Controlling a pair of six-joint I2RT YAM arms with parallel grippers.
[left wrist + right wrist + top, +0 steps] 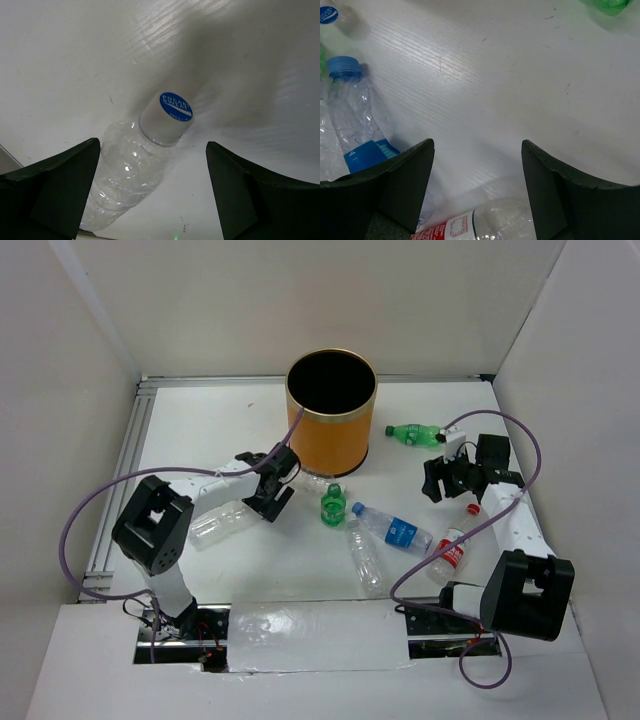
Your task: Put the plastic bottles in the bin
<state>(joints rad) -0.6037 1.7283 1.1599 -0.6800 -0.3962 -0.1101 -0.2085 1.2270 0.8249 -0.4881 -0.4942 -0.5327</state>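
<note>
The orange bin stands upright at the back middle of the table. My left gripper is open just left of the bin's base. A clear bottle with a blue-printed cap lies between its fingers, close to the left one and not clamped. My right gripper hangs open over bare table with nothing between its fingers. A red-labelled bottle lies just below it and a blue-labelled bottle to its left. Green bottles lie at the back right and in the middle.
Another clear bottle lies in the middle near the front. One more clear bottle lies against the bin's base. White walls close in the table on the left, back and right. A foil-covered strip runs along the front edge.
</note>
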